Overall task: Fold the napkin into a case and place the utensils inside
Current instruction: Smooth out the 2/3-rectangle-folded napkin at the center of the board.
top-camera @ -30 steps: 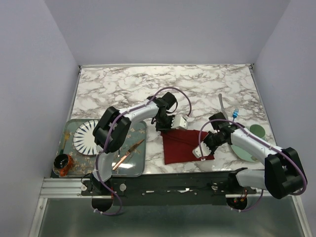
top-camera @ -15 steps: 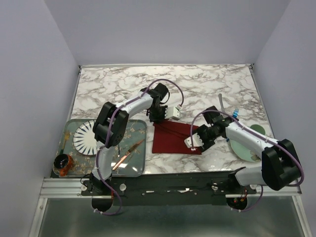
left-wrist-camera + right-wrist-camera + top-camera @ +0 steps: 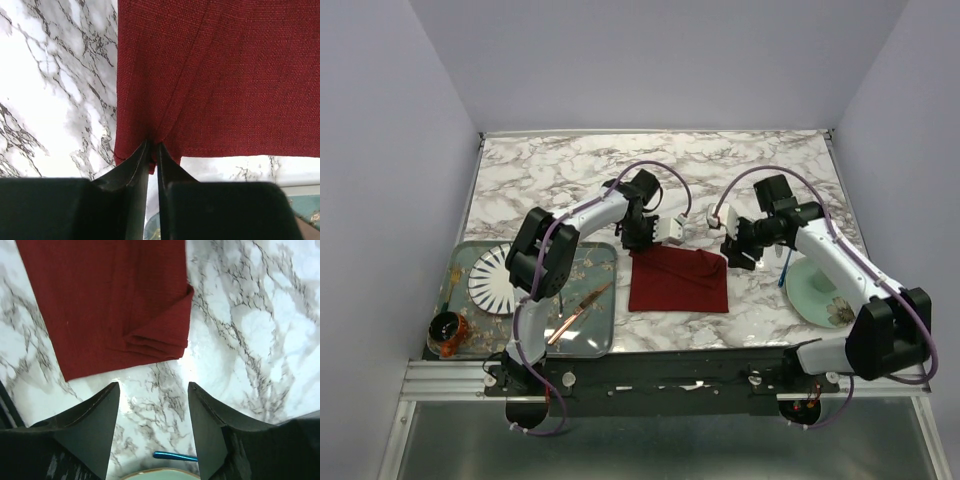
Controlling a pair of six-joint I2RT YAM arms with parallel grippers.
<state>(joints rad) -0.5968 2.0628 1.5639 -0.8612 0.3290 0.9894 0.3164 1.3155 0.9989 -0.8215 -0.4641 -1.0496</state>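
Observation:
The dark red napkin [image 3: 678, 280] lies folded into a flat rectangle in the middle of the table, with layered folds at its right edge [image 3: 155, 342]. My left gripper [image 3: 640, 243] sits at the cloth's far left corner. Its jaws are nearly together, pinching the hem [image 3: 154, 148], and a crease runs into the tips. My right gripper [image 3: 733, 250] hovers open just past the napkin's right edge, with only bare marble between its fingers [image 3: 153, 386]. The blue-handled fork [image 3: 786, 270] lies beside the green plate, and its handle [image 3: 175, 456] shows near the right fingers.
A pale green plate [image 3: 817, 297] sits at the right near edge. On the left a glass tray [image 3: 592, 345] holds a white ribbed plate [image 3: 494, 278] and a copper knife [image 3: 578, 312]. A small dark jar [image 3: 447, 333] stands at the tray's near left corner.
My right gripper let go of the napkin, opened, and drew back up and toward the far side of the table. The cloth now lies folded flat. My left gripper stayed at the far left corner.

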